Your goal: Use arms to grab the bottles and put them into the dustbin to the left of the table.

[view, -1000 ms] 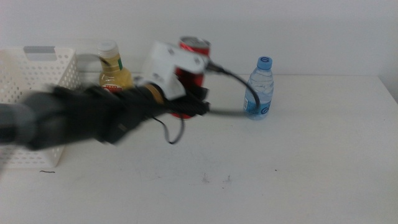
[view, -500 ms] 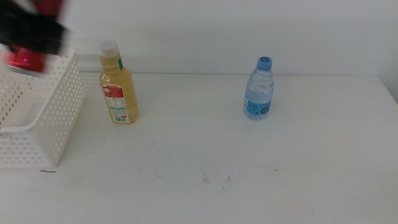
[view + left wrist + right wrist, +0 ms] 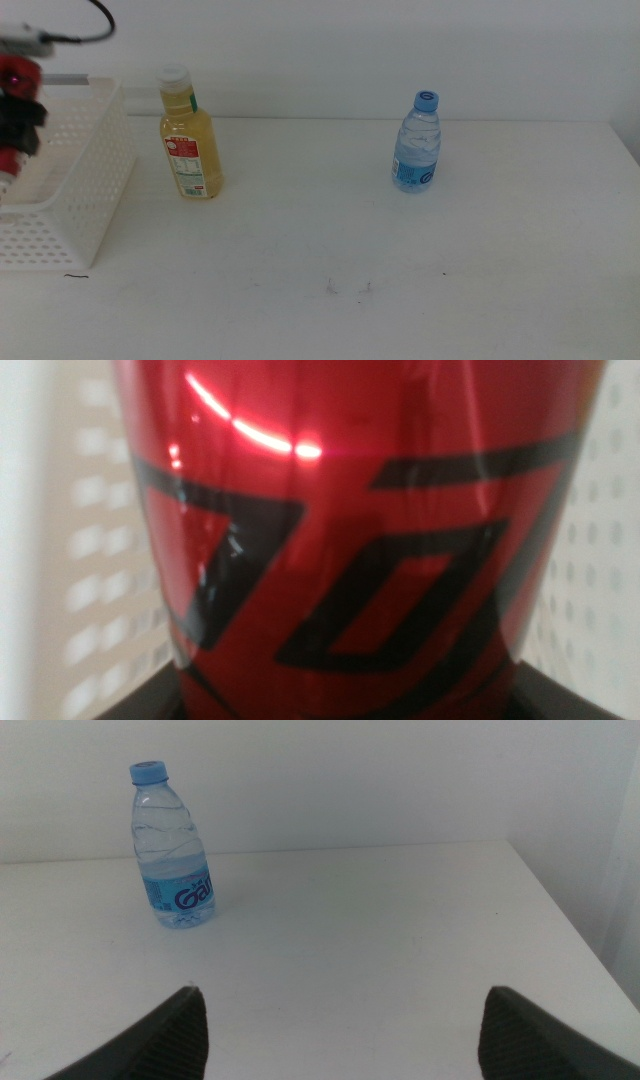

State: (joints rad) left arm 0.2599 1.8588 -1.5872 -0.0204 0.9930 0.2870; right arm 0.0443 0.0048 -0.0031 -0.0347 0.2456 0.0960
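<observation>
- Left gripper (image 3: pixel 14 120): located at the far left edge of the middle view, above the open top of the dustbin (image 3: pixel 95 180). Its dark jaws and pale grey mount are seen there, with a black cable (image 3: pixel 85 32) arching above them.
- Left gripper jaws: clamped on the red can (image 3: pixel 350 510). In the left wrist view the can fills nearly the whole picture, with the two dark jaw tips just visible at its lower corners. The can's glossy red surface carries black lettering.
- Perforated white walls of the dustbin are seen on both sides of the can in the left wrist view, so the can is held within or directly over the basket; which of the two cannot be determined.
- Right gripper (image 3: pixel 340 1025): held above the table (image 3: pixel 380 940), out of the middle view. Its jaws are spread wide apart with nothing between them.
- Water bottle (image 3: pixel 172 845): stands upright on the table ahead of the right gripper, well apart from it, offset towards one jaw. Blue cap and blue label are visible.
- Juice bottle (image 3: pixel 190 135): stands upright just beside the dustbin's outer wall, near the left gripper but not touched by it. The water bottle is well apart from it across the table.
</observation>
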